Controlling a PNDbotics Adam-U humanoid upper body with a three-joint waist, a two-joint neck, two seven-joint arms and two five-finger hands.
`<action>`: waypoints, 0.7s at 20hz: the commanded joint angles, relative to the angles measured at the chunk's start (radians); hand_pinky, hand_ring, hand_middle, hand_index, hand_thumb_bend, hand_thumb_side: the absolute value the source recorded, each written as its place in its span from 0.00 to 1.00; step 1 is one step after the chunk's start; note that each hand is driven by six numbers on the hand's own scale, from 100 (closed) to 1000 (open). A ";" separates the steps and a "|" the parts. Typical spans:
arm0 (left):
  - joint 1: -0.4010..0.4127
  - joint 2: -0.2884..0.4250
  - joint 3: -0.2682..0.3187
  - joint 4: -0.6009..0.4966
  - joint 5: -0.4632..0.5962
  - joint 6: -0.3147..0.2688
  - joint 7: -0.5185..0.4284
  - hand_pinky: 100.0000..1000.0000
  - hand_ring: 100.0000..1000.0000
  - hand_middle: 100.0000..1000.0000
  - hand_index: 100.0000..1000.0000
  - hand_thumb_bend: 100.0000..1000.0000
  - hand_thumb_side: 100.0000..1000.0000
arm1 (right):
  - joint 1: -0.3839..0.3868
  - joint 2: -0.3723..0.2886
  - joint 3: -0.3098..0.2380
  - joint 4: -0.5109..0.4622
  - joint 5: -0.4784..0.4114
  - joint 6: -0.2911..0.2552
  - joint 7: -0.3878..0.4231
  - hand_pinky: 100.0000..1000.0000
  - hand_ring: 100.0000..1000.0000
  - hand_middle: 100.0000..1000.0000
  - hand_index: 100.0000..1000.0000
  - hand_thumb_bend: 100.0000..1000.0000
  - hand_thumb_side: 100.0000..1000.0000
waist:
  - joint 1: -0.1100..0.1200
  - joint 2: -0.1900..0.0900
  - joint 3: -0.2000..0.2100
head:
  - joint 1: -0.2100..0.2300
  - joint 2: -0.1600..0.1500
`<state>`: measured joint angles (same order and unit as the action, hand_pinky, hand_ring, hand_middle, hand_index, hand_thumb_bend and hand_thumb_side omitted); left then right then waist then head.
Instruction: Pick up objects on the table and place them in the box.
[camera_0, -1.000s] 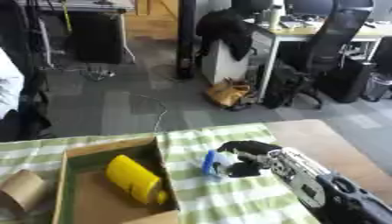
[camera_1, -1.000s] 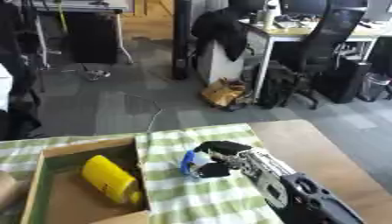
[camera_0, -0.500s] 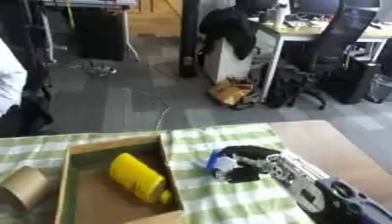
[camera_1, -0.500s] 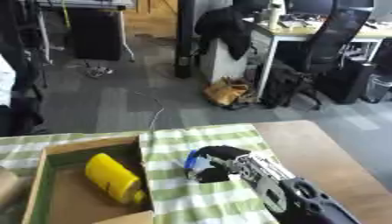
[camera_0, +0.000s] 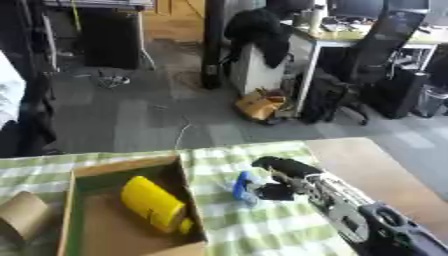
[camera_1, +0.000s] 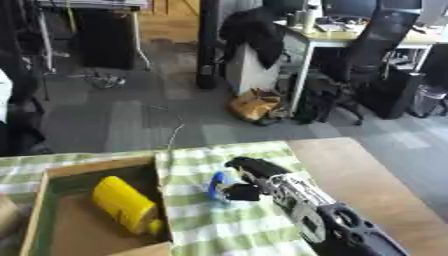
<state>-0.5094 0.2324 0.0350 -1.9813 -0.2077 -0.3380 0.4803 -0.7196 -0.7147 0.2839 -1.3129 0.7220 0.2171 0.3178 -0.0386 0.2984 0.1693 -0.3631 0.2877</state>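
Landmark: the box (camera_0: 74, 210) lay open on the green checked cloth (camera_0: 262, 230).
Done: a yellow bottle (camera_0: 150, 204) already lay inside the box, slanted along its right wall.
Right hand: it had its fingers open beside a small blue and white object (camera_0: 243, 185), just to the right of the box and outside it.
Left to do: that object had yet to go over the wall and into the box.
Other hand: the left one showed in neither view.
Unclear: a brown cardboard shape (camera_0: 19, 221) sat just left of the box; what it was could not be told.
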 joint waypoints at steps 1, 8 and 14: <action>-0.016 0.007 0.000 -0.019 0.001 0.000 -0.001 0.92 0.96 0.93 0.97 0.00 1.00 | -0.009 -0.043 -0.013 -0.013 0.019 0.018 -0.001 1.00 1.00 1.00 1.00 0.17 1.00 | 0.002 -0.012 0.005 | -0.009 -0.016; -0.021 0.003 0.000 -0.019 0.004 -0.001 -0.005 0.92 0.96 0.93 0.97 0.00 1.00 | -0.011 -0.038 -0.009 0.013 0.006 0.015 0.059 1.00 1.00 1.00 1.00 0.17 1.00 | 0.003 0.003 0.024 | -0.019 -0.031; -0.026 0.000 -0.002 -0.019 0.005 -0.001 -0.009 0.92 0.96 0.93 0.96 0.00 1.00 | -0.009 -0.044 -0.021 0.030 0.011 -0.021 0.154 1.00 1.00 1.00 1.00 0.22 1.00 | -0.002 0.012 0.036 | -0.030 -0.039</action>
<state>-0.5169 0.2254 0.0348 -1.9813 -0.2033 -0.3393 0.4771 -0.7206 -0.7228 0.2743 -1.2877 0.7290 0.2023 0.4524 -0.0429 0.3250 0.2044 -0.3874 0.2608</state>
